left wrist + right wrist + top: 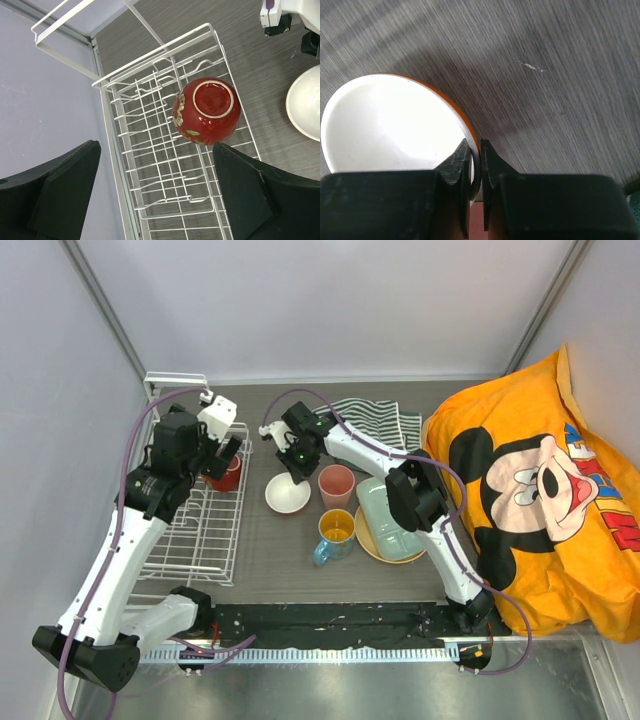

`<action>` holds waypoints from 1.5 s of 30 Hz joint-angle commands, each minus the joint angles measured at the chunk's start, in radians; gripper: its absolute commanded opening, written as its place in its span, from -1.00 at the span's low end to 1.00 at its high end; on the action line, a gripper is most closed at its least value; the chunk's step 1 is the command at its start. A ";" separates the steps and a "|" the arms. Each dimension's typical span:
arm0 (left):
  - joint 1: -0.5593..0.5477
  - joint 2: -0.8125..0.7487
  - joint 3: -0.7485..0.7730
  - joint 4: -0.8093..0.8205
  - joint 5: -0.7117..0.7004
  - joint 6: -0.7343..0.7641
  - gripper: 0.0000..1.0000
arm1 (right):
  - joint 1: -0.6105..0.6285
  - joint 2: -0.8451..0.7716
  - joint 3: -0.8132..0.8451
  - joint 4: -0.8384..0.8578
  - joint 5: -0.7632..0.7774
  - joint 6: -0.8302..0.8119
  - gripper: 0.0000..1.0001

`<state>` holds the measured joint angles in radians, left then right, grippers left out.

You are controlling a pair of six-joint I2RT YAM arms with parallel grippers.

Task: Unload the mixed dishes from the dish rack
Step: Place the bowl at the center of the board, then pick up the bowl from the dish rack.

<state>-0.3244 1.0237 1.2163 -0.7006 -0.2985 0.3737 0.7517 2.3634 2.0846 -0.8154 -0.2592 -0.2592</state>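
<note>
The white wire dish rack point(195, 530) stands at the left. A dark red bowl point(226, 476) lies upside down in it, its foot ring up in the left wrist view point(207, 111). My left gripper point(218, 452) hangs open well above the bowl, jaws wide apart point(157, 192), empty. My right gripper point(291, 458) is shut on the rim of the cream bowl point(287, 494); the right wrist view shows the jaws point(476, 156) pinching that rim point(390, 130). I cannot tell whether the bowl rests on the table.
On the table right of the rack stand a pink cup point(336, 485), an orange-yellow mug point(335, 529), and a pale green tray point(385, 512) on a tan plate point(372, 543). A striped cloth point(375, 420) lies behind. An orange printed fabric point(540, 500) fills the right side.
</note>
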 commanded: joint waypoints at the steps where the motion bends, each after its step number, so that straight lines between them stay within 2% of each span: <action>1: 0.010 -0.024 0.003 0.046 0.013 -0.002 0.99 | 0.009 -0.020 0.022 0.032 0.000 -0.006 -0.62; 8: 0.027 -0.013 -0.023 0.072 0.013 0.028 0.99 | 0.008 -0.062 -0.008 0.033 0.014 -0.017 -0.07; 14: 0.108 0.032 -0.027 0.052 0.070 0.027 0.99 | 0.008 -0.111 -0.029 0.036 0.023 -0.023 0.23; 17: 0.154 0.045 -0.044 0.049 0.130 0.076 0.99 | 0.009 -0.136 -0.037 0.035 0.021 -0.022 0.26; 28: 0.176 -0.091 -0.239 0.194 0.292 0.563 0.99 | 0.009 -0.182 -0.064 0.033 0.032 -0.023 0.47; 32: 0.176 -0.139 -0.313 0.250 0.343 0.716 0.99 | 0.009 -0.185 -0.069 0.032 0.038 -0.023 0.48; 38: 0.176 -0.142 -0.345 0.268 0.416 0.895 1.00 | 0.008 -0.174 -0.067 0.025 0.049 -0.025 0.50; 45: 0.180 -0.160 -0.380 0.239 0.510 1.076 0.99 | 0.009 -0.165 -0.072 0.022 0.051 -0.026 0.50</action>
<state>-0.1539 0.8871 0.8494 -0.4904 0.1162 1.2911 0.7536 2.2406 2.0136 -0.8009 -0.2180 -0.2787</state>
